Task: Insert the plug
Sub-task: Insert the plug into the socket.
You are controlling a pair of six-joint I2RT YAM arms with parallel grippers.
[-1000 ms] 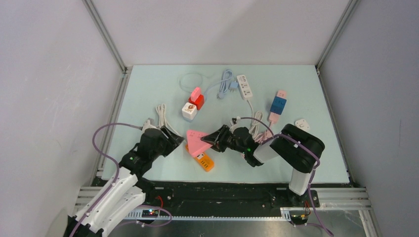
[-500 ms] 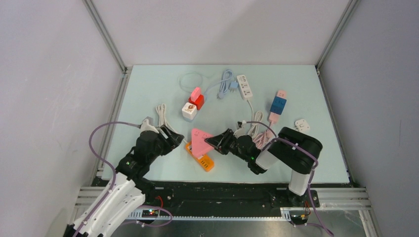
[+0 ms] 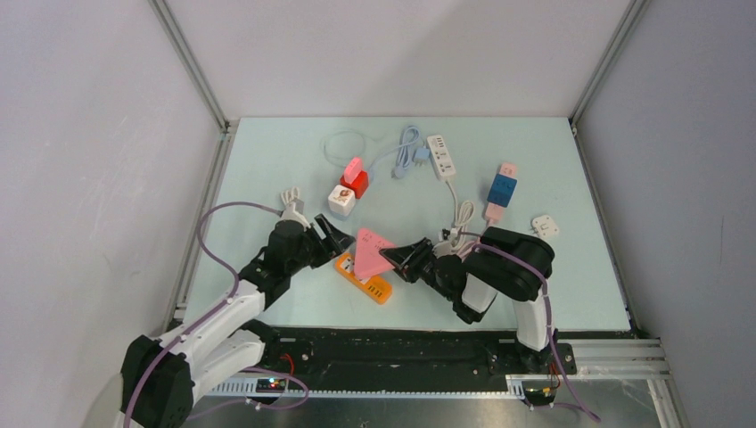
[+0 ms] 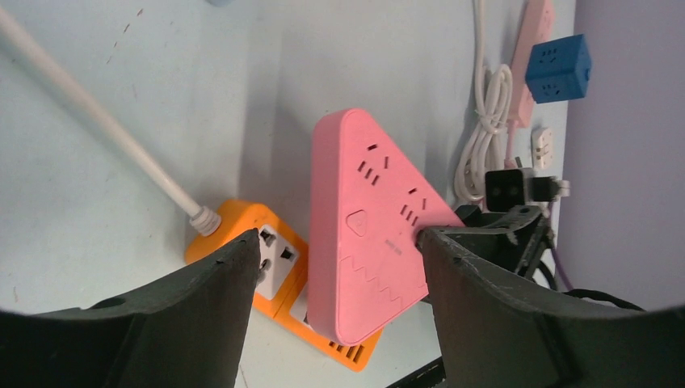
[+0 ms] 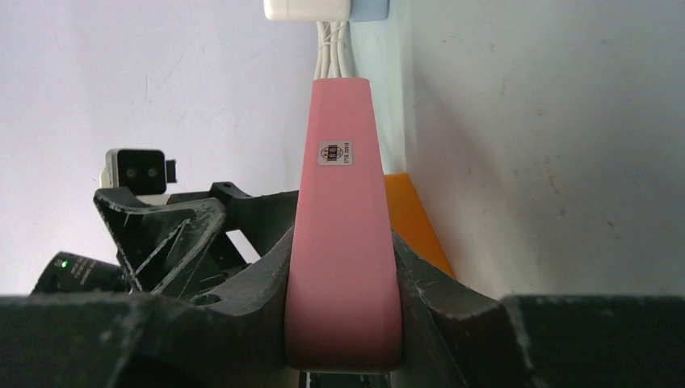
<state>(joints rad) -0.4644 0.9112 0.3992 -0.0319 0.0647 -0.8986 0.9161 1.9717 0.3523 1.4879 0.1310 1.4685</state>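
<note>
The pink triangular plug (image 3: 373, 252) is tilted over the orange power strip (image 3: 365, 281) at the front centre of the mat. My right gripper (image 3: 403, 259) is shut on the plug's right corner; in the right wrist view the fingers (image 5: 258, 291) clamp both flat sides of the plug (image 5: 343, 202). My left gripper (image 3: 333, 237) is open at the plug's left side. In the left wrist view its jaws (image 4: 338, 239) straddle the plug (image 4: 367, 234) and the strip's white socket face (image 4: 279, 259) without touching. The plug's prongs are hidden.
The strip's white cord (image 4: 97, 121) runs back left. Red and white cube adapters (image 3: 348, 189) stand behind it. Further back and to the right are a white power strip (image 3: 440, 156), a blue cube on a pink strip (image 3: 502, 189), coiled white cable (image 3: 462, 218) and a small white adapter (image 3: 545, 225).
My left gripper has moved right, up to the pink plug. My right gripper has shifted the plug slightly right over the orange strip and folded its arm in.
</note>
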